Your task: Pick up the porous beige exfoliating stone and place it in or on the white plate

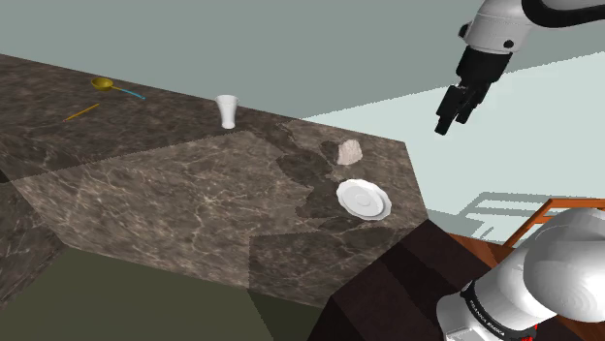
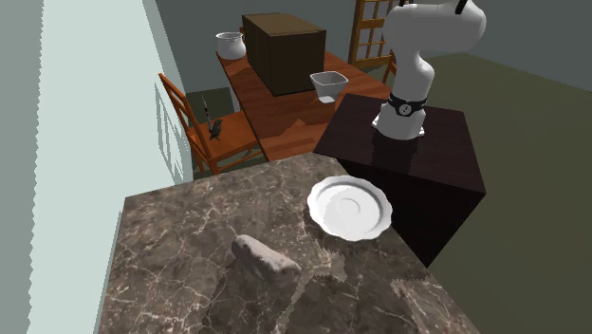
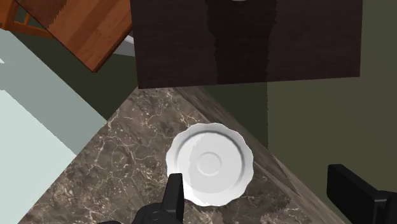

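Observation:
The beige, rough stone point(image 1: 349, 151) point(image 2: 266, 258) lies on the dark marble counter point(image 1: 194, 194), near its far corner. A white scalloped plate point(image 1: 364, 200) point(image 2: 349, 207) point(image 3: 208, 164) sits bare a short way from it, close to the counter edge by the stand. My black gripper point(image 1: 451, 124) point(image 3: 254, 177) hangs high in the air, above and beyond the plate and stone. Its fingers stand wide apart with nothing between them. In the wrist view the plate lies beside one finger point(image 3: 173, 191).
A white cup point(image 1: 227, 110) stands at the counter's back edge, with a yellow utensil point(image 1: 102, 84) and a thin stick point(image 1: 82, 111) farther to the shoulder view's left. The dark stand point(image 2: 408, 152) adjoins the counter. A wooden table point(image 2: 285, 104) and chair point(image 2: 204, 133) stand behind it.

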Controlling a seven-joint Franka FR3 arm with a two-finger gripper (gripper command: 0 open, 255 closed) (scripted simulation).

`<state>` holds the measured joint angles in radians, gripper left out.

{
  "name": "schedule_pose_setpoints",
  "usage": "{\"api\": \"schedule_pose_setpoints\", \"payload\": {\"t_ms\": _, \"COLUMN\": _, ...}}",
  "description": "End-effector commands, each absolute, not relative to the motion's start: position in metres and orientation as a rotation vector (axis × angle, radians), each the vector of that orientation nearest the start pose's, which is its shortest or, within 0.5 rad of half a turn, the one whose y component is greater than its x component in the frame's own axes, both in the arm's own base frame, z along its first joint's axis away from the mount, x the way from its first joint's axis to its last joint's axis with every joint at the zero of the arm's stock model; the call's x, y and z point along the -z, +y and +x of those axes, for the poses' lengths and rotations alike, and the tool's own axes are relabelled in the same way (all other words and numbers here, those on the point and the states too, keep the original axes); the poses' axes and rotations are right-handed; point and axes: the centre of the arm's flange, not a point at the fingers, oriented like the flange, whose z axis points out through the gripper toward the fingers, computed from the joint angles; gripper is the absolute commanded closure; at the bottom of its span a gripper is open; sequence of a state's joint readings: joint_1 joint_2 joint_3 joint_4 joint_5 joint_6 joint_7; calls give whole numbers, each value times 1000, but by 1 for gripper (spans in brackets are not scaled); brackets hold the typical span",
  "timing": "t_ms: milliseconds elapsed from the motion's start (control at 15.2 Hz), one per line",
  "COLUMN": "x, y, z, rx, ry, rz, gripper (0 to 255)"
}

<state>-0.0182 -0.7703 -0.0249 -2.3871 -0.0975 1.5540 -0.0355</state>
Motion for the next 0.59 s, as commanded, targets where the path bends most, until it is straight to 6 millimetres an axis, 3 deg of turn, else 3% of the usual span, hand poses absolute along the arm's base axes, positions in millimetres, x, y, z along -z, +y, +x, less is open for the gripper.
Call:
{"api": "schedule_pose_setpoints", "payload": {"t_ms": 0, "x": -570, "y": -26, "z": 307, "rx": -106, "ry": -2, "rz": -3218, "gripper": 0}}
{"api": "schedule_pose_setpoints", "payload": {"t_ms": 528, "x": -514, "y": -117, "z": 340, "rx": -4, "ry": -331, "rz": -3113, "gripper": 0}}
